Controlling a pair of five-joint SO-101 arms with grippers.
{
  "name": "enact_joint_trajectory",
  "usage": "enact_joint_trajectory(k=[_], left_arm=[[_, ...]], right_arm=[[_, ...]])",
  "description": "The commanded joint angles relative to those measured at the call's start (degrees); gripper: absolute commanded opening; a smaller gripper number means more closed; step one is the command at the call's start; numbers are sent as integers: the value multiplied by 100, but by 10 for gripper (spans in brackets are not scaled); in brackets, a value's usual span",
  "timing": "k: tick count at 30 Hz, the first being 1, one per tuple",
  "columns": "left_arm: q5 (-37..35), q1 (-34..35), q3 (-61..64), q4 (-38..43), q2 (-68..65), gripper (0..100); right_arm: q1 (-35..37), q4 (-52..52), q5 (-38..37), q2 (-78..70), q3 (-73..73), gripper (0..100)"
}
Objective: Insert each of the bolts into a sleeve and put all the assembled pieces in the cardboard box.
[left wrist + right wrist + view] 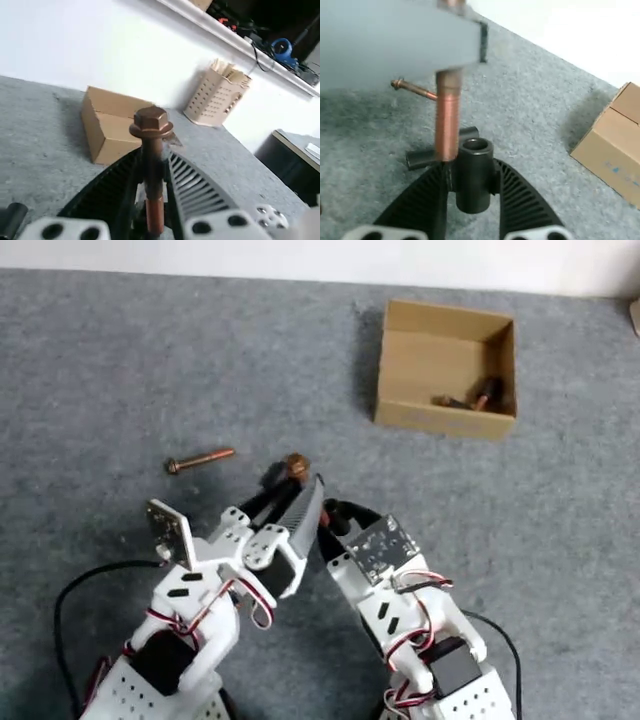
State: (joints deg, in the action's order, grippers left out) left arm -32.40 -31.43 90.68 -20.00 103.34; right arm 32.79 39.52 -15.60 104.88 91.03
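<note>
- High view: the left pincer (pixel 294 476) and right pincer (pixel 471 172) meet tip to tip over the grey mat (pixel 110 360). One left-pincer finger (pixel 395 35) crosses above the right pincer's tips.
- A loose bolt (pixel 200 460) lies flat on the mat, off to the left pincer's outer side and apart from it. Its long axis runs roughly crosswise to the arms.
- The cardboard box (pixel 398 370) sits ahead of the pincers and off to the right pincer's side, well apart, open side up. A few assembled pieces (pixel 470 398) lie in its near right corner.
- Left wrist view: a pale holder with holes (pixel 217 97) stands past the box by the wall.
- A spare sleeve (pixel 420 160) lies on its side on the mat, just beyond the right pincer's tips.
- The left pincer is clamped on the held bolt (pixel 151 125). The bolt stands upright between the fingers, with its six-sided head above them and its shank pointing down.
- The right pincer grips the black sleeve (pixel 472 180), which stands upright with its open mouth facing up.
- Right wrist view: the bolt's shank hangs straight down with its tip at the rim of the sleeve's mouth, just to one side of the hole. Whether it touches the rim cannot be told.
</note>
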Motion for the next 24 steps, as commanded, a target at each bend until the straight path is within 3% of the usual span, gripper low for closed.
enact_joint_trajectory(k=[1,19,24], left_arm=[[-18,-145,-48,158,4,6],[0,268,-48,202,-13,6],[0,356,330,879,-40,6]], right_arm=[[-92,-198,26,40,-92,5],[268,-180,26,40,-92,5],[268,-171,26,40,-92,5]])
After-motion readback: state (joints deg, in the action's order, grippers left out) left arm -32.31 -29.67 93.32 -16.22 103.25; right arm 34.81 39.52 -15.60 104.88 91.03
